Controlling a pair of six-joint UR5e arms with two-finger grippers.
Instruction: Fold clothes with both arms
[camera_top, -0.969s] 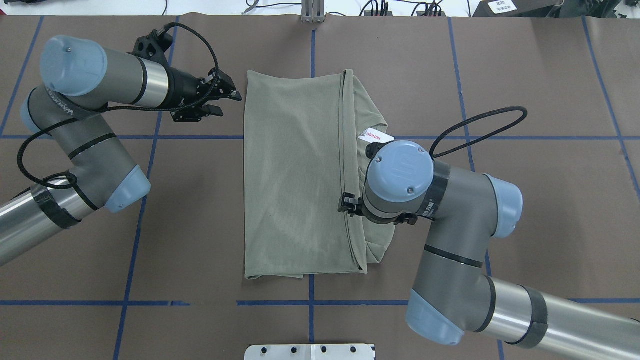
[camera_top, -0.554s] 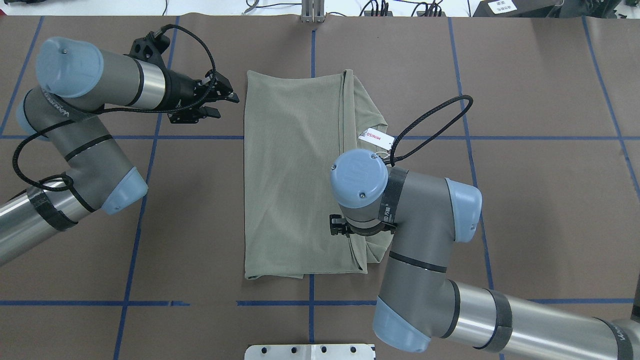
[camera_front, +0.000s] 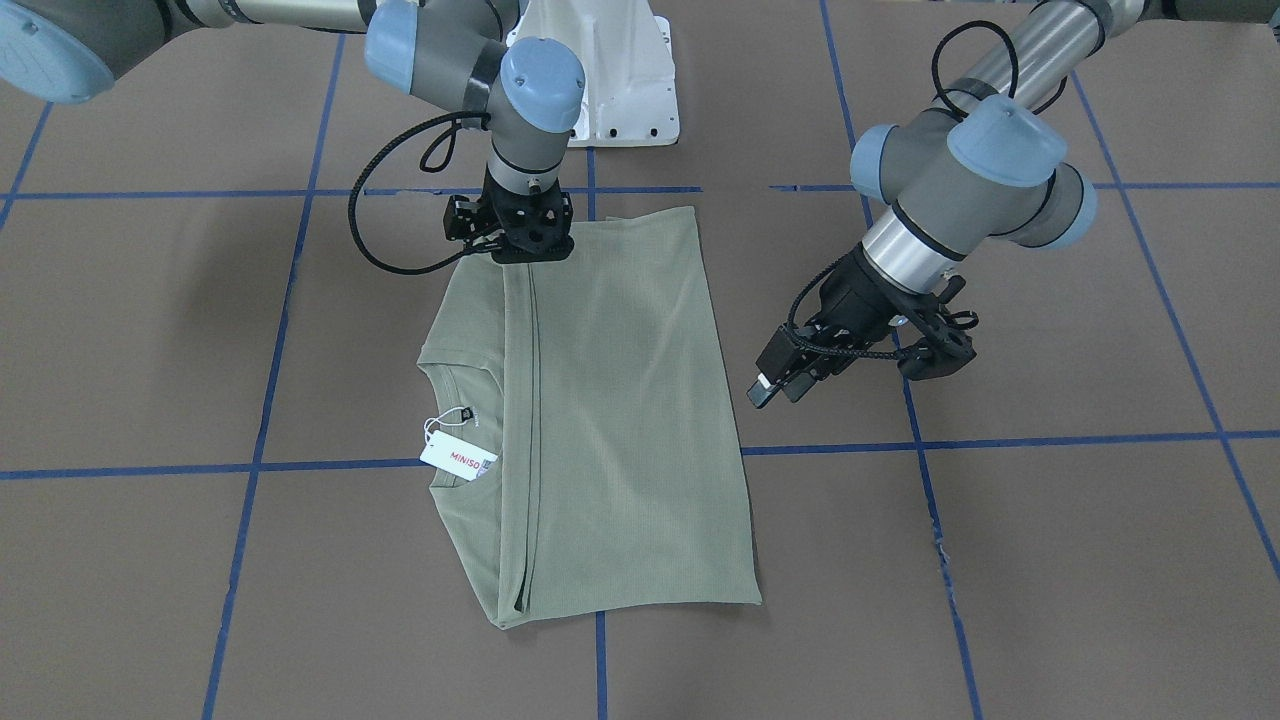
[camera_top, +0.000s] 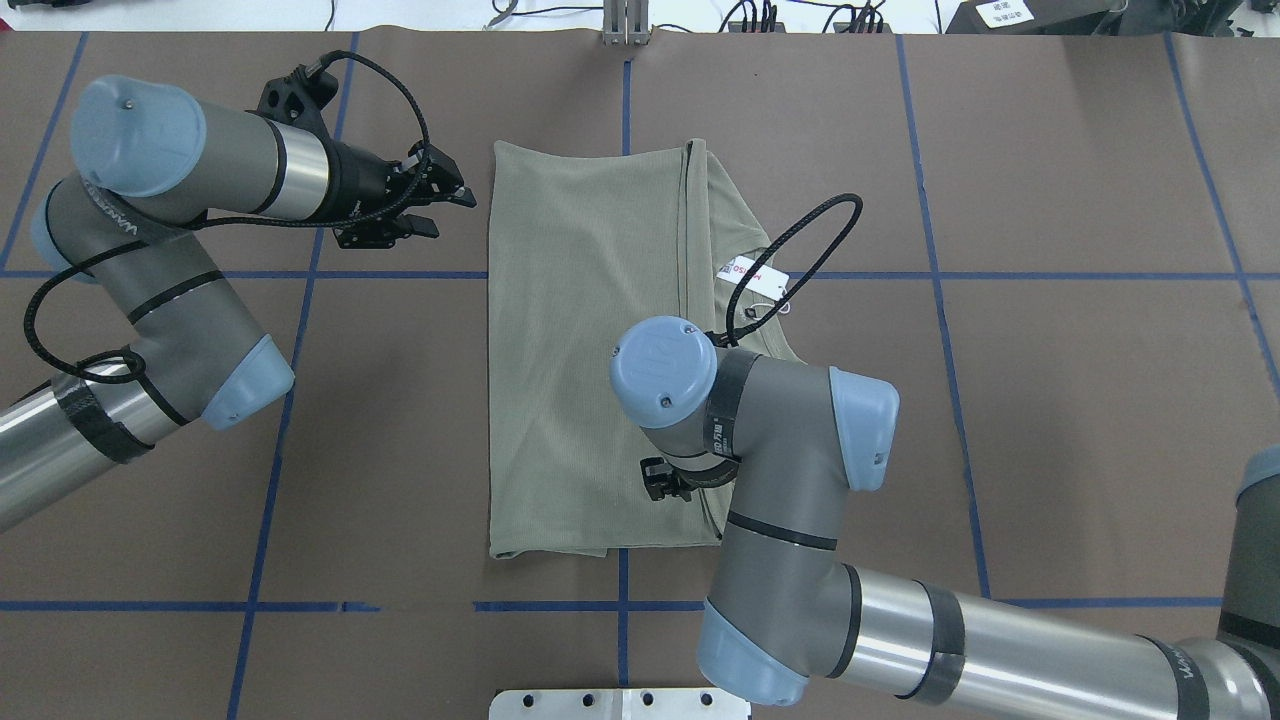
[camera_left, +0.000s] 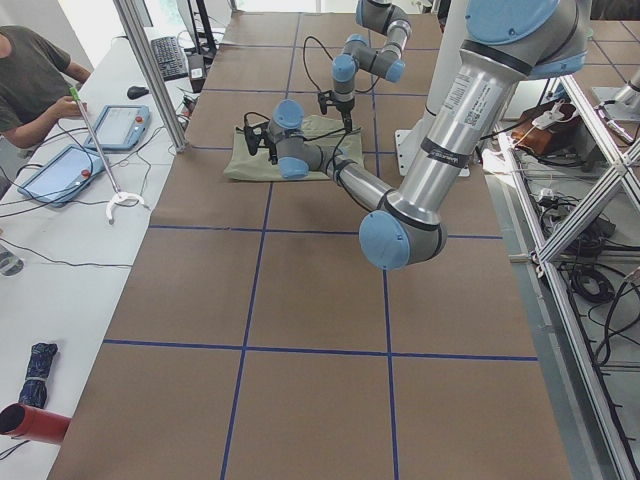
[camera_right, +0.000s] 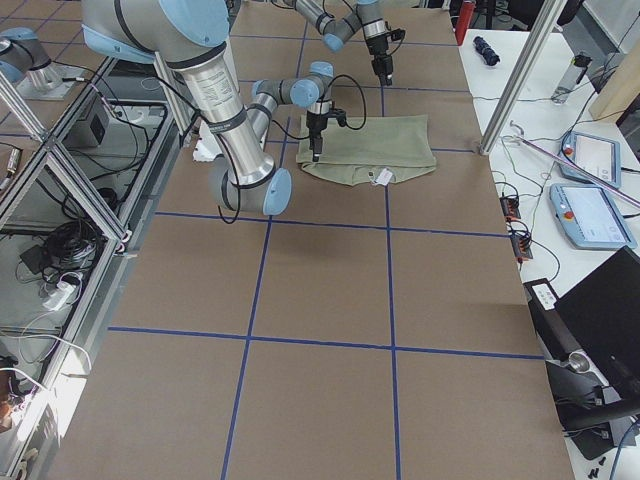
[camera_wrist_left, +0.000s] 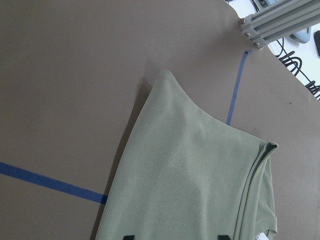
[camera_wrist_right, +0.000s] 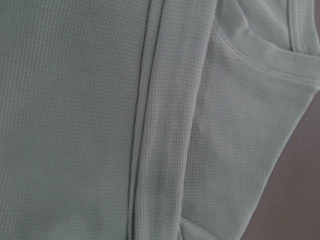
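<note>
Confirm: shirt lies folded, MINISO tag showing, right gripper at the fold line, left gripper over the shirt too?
Not quite. The left gripper is not over the shirt. It hangs beside it, open, over bare table paper, as the overhead view shows. The rest holds: the MINISO tag shows and the right gripper is at the fold line.

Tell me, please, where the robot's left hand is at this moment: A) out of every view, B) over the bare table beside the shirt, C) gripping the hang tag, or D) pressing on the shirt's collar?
B: the left hand hangs open over the brown table, just off the edge of the shirt, and the hang tag lies across the shirt at the collar.
</note>
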